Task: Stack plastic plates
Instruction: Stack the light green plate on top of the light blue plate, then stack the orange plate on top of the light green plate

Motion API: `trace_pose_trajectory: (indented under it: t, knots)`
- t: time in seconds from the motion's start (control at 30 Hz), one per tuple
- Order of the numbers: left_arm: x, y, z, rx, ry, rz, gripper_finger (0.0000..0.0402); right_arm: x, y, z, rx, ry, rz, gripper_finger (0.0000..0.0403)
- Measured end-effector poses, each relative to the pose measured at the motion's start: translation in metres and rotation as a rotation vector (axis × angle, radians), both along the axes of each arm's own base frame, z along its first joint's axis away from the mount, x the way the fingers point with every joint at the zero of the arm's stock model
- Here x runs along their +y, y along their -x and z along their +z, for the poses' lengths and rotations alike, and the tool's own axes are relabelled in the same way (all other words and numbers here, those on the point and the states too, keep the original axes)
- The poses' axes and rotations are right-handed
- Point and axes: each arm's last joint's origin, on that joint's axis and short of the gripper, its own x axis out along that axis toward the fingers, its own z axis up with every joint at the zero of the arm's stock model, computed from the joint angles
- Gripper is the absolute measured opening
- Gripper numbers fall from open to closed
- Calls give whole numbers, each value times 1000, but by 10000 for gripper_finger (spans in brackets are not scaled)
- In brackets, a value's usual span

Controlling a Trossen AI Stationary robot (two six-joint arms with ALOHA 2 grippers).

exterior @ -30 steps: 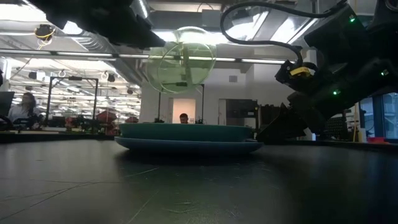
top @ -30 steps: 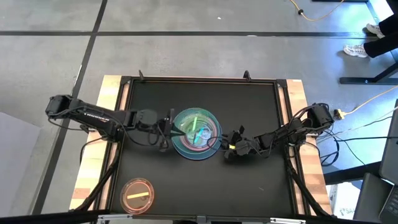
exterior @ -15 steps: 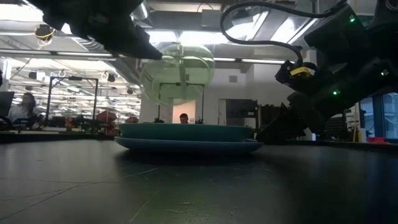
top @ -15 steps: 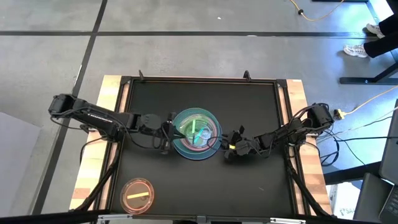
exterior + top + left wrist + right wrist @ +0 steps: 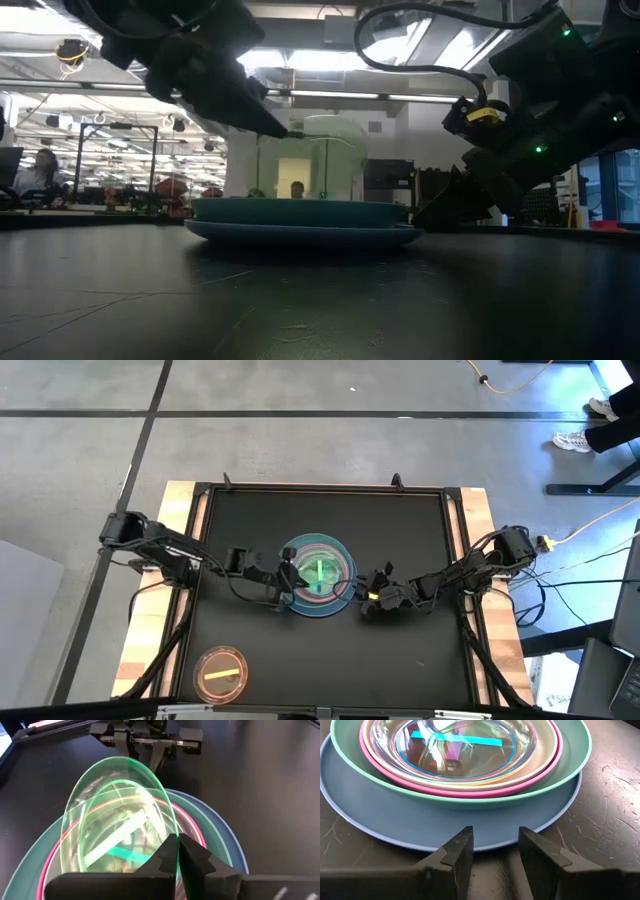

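I see the black counter (image 5: pixel 400 650) carrying a stack (image 5: pixel 318 577) of plates at its centre. From largest down: a blue plate (image 5: pixel 470 827) at the bottom, a teal plate (image 5: pixel 570 757) on it, a pink plate (image 5: pixel 520 782) nested inside that, then a clear plate (image 5: pixel 465 750) with a blue stripe lying in the hollow.

My left gripper (image 5: pixel 177 851) sits at the stack's 9 o'clock edge in the high view, its fingers (image 5: pixel 192 857) pressed together on the rim of the green plate (image 5: pixel 120 820). That plate is translucent with a pale stripe, and it stands tilted steeply over the stack, its lower edge down among the nested plates.

My right gripper (image 5: pixel 492 845) rests low at the stack's 4 o'clock side, fingers spread, just beside the blue plate's rim and gripping nothing.

An orange plate (image 5: pixel 222 672) with a stripe lies apart, near the counter's 7 o'clock corner.

I can read no brand, label or writing on any plate or arm.
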Motion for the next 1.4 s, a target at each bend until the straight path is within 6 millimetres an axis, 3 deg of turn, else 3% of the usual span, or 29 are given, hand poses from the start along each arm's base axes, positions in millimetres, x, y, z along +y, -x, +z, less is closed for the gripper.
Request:
trace_pose_trajectory:
  t: [0.27, 0.83, 1.03, 1.2, 1.4]
  knots:
    - [2, -3, -3, -7, 13, 14, 37, 0, 0, 0, -1, 0, 0, 154]
    - [16, -1, -5, 39, 85, 133, 150, 0, 0, 0, 52, 83, 77, 154]
    - [17, -7, 13, 185, 45, 196, 169, 1, 1, 14, 54, 171, 165, 154]
    - [17, -12, 31, 205, 31, 268, 171, 0, 3, 34, 23, 233, 220, 154]
    - [1, -5, 42, 348, 87, 324, 171, 2, 9, 52, -13, 180, 339, 154]
